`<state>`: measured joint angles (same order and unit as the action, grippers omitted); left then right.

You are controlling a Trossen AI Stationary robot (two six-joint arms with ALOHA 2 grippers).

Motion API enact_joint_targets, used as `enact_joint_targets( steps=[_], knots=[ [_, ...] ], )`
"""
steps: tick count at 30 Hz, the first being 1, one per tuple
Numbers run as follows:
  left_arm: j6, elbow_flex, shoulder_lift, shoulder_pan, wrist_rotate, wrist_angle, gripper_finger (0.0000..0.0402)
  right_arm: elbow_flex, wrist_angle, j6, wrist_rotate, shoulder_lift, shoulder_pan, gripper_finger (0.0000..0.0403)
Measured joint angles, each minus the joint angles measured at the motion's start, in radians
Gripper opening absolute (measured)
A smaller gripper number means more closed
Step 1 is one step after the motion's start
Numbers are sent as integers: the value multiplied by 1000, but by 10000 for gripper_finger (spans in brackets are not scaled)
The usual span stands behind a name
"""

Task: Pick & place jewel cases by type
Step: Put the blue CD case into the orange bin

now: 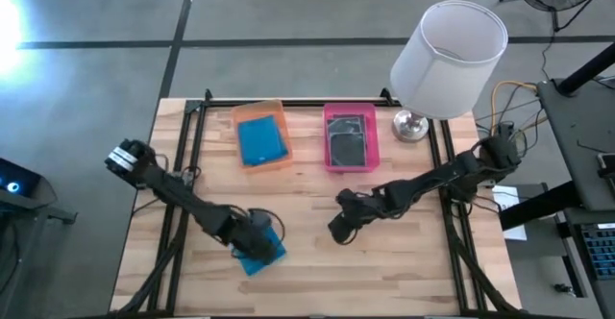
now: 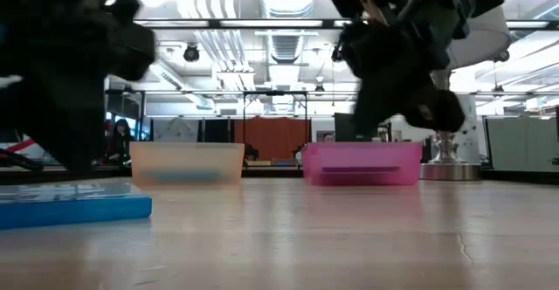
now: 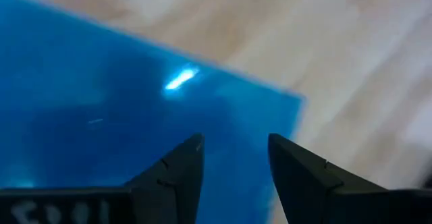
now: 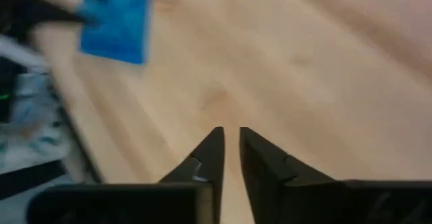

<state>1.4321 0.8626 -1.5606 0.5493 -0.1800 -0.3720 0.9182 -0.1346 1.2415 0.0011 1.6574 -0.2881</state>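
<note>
Wood-plank table (image 1: pixel 404 261) holds lamp (image 1: pixel 444 55); ceiling lights behind.

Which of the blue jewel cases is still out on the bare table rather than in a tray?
The blue case at the table's near edge, under the left gripper. The other visible blue case already lies in the orange tray.

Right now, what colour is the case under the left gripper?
Bright blue case; the left wrist view shows it best.

One camera looks straight down on my table (image 1: pixel 317 213); another sits level at tabletop; both share the blue jewel case (image 1: pixel 261 250).
</note>
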Motion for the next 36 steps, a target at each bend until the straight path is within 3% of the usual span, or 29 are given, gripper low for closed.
enact_joint_targets(
  steps=[6, 9, 11, 15, 20, 24, 28, 32, 36],
  knots=[
    [-29, 125, 81, 74, 134, -449, 128, 95, 45, -102, -34, 116, 2, 101],
    [10, 132, 94, 139, 248, -500, 103, 200, 47, -193, -104, 205, 6, 114],
    [94, 116, 95, 180, 259, -507, 79, 273, 41, -233, -110, 263, 12, 116],
    [375, 63, 95, 259, 169, -492, 17, 407, 48, -213, -113, 360, 57, 107],
    [787, -30, 110, 358, -72, -375, 1, 493, 61, -189, -209, 457, 128, 80],
    [914, -98, 107, 428, -201, -210, 2, 551, 65, -192, -301, 508, 153, 86],
    [915, -119, 98, 426, -208, -164, 25, 598, 63, -195, -316, 550, 150, 130],
    [910, -140, 99, 429, -190, -155, 76, 639, 67, -194, -323, 588, 145, 190],
    [909, -211, 100, 432, -170, -22, 123, 663, 62, -171, -344, 636, 145, 244]
  ],
)
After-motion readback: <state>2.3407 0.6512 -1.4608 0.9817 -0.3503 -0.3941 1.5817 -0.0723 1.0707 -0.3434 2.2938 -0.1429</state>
